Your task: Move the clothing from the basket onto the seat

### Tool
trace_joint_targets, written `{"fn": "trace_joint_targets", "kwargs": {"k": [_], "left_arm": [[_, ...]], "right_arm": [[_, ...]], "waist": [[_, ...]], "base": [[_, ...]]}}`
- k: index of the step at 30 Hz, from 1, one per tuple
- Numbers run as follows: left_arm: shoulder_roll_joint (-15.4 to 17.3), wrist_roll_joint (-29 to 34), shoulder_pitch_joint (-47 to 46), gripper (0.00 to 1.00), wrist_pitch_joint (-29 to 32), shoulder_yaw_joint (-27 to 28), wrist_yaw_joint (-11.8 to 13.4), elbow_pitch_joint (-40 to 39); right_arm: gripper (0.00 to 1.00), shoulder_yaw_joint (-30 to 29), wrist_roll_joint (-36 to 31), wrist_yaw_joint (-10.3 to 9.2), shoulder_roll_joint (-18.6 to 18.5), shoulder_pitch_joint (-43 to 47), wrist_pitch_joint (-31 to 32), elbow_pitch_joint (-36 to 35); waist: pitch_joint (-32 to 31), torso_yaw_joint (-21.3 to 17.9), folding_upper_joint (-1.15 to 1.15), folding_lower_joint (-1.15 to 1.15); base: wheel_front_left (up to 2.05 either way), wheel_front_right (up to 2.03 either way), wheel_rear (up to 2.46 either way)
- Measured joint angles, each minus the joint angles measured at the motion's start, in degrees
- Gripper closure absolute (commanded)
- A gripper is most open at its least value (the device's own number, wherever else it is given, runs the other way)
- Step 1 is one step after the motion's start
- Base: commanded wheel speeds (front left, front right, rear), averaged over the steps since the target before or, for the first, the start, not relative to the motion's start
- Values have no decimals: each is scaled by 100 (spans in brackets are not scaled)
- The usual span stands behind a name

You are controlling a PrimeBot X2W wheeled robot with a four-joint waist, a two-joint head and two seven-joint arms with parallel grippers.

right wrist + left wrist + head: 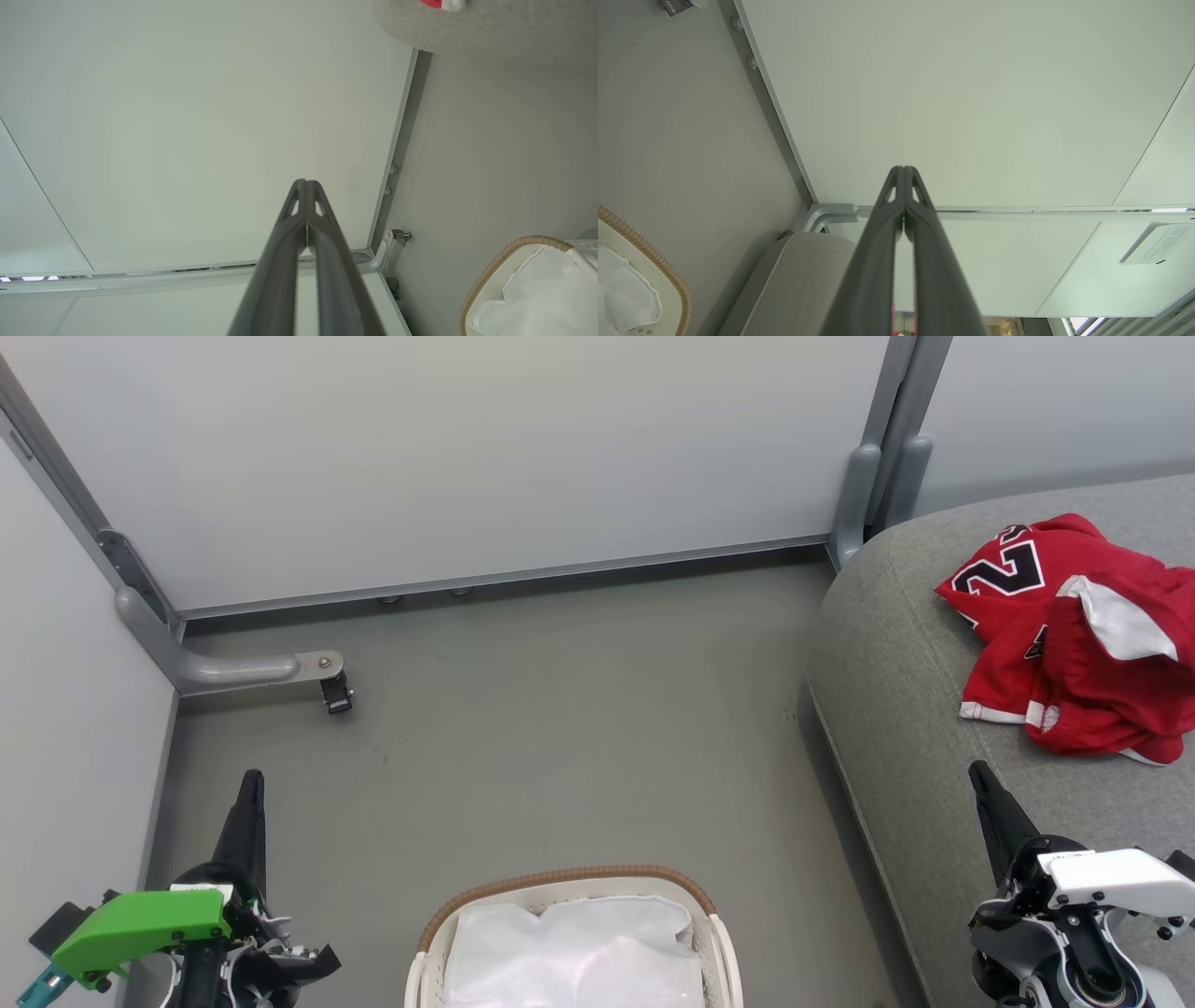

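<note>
You're looking down at a smooth grey-green floor (560, 709) boxed in by pale matte wall panels (467, 457) set in grey metal framing. A tubular foot bracket (233, 667) and a small black caster (336, 696) sit at the far left corner. The two red sports garments with white trim (1074, 635) lie crumpled together on the large grey fabric-upholstered seat (896, 709) at the right, the jersey's black numerals facing up on the heap's left side. At near centre the oval white plastic basket with a brown woven rim (560, 878) stands on the floor, its white cloth liner (579, 943) inside. Your left pincer (251, 779) at near left and your right pincer (978, 773) at near right are both clenched with nothing between the fingers, pointing toward the far wall.
</note>
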Motion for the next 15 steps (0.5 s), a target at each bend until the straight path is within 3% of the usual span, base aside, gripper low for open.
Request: {"fn": "trace_joint_targets", "kwargs": {"k": [15], "left_arm": [[0,0,0,100,0,0,0,0]], "right_arm": [[100,-7,-1,0,2,-1,1,0]], "waist": [[0,0,0,0]], "base": [[0,0,0]]}}
